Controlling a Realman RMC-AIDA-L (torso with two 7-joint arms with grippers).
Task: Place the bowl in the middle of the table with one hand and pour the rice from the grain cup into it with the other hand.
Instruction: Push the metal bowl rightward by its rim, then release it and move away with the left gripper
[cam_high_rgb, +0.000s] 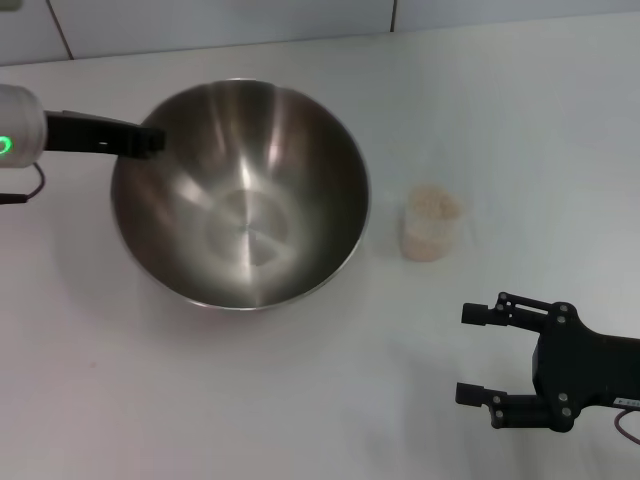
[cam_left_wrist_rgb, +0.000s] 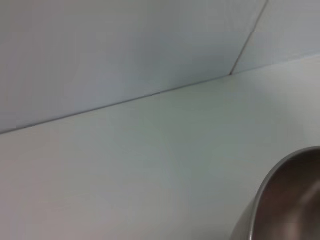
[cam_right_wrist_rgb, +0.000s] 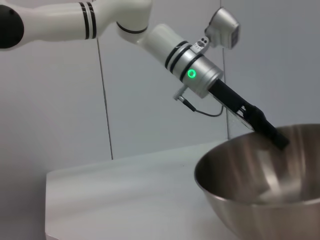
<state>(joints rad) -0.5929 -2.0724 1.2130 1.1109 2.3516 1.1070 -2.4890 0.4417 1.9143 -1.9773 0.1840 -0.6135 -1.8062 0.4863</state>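
On the white table, one steel bowl and one clear cup of rice are being shown, the bowl sitting mouth-up near the middle and the cup standing upright just to its right, apart from it. The bowl's left rim is being clamped by the left gripper, its fingers closed on the rim. Nearer the robot and to the right of the cup, the right gripper is being held spread open and empty, with bare tabletop between it and the cup.

The white matte table is viewed from above; the shiny steel mixing bowl is shared, close, by both low wrist views.
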